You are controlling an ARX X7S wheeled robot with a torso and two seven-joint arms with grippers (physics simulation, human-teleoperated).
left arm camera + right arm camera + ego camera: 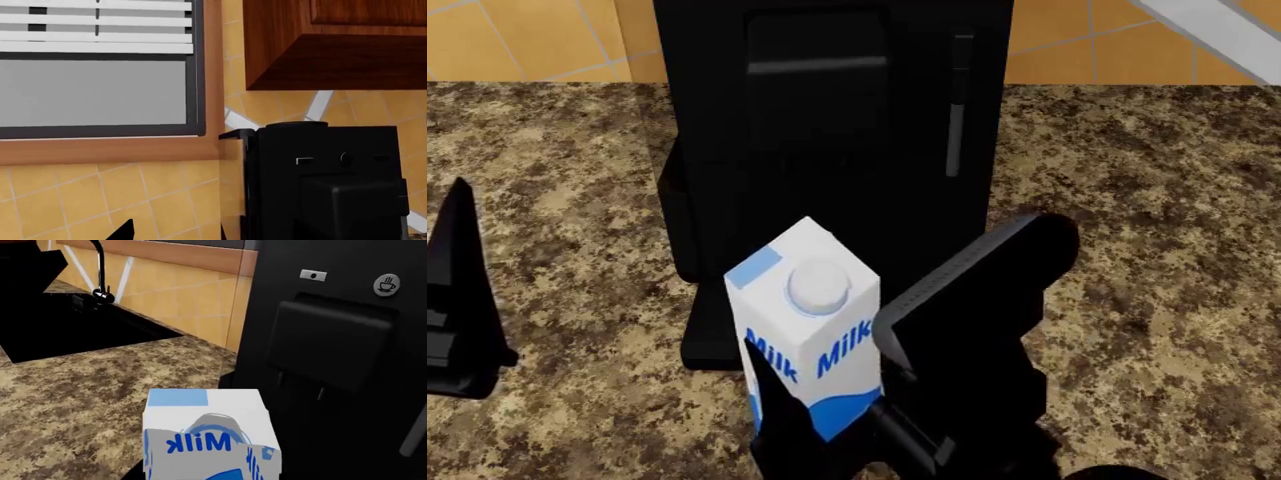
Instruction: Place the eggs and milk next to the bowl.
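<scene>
Milk [807, 330] sits pinched in my right pincer [827, 420], at about 6 o'clock in my head view, upright with its cap facing up and the blue lettering turned toward me. My fingers [777, 400] bracket its lower half, 1 dark finger across the front face and the other bulk pressed at its 3 o'clock side, so I judge the grip is closed on the carton, low enough to keep it from tipping. It stands directly in front of the coffee machine [827, 120], at 12 o'clock from the carton and very near, which is why I hold it close in: swinging wide could clip that black body. My left pincer [461, 300] hangs at 9 o'clock, well apart over the counter [1148, 250], and I cannot tell whether it is open or closed; its wrist camera looks only at a window [93, 85], a cabinet [333, 45] and the machine. Neither eggs nor bowl appear in any view, so I judge the carrying step is underway with the placing spot yet to be found. A sink [67, 330] lies beyond the counter in my right wrist view.
</scene>
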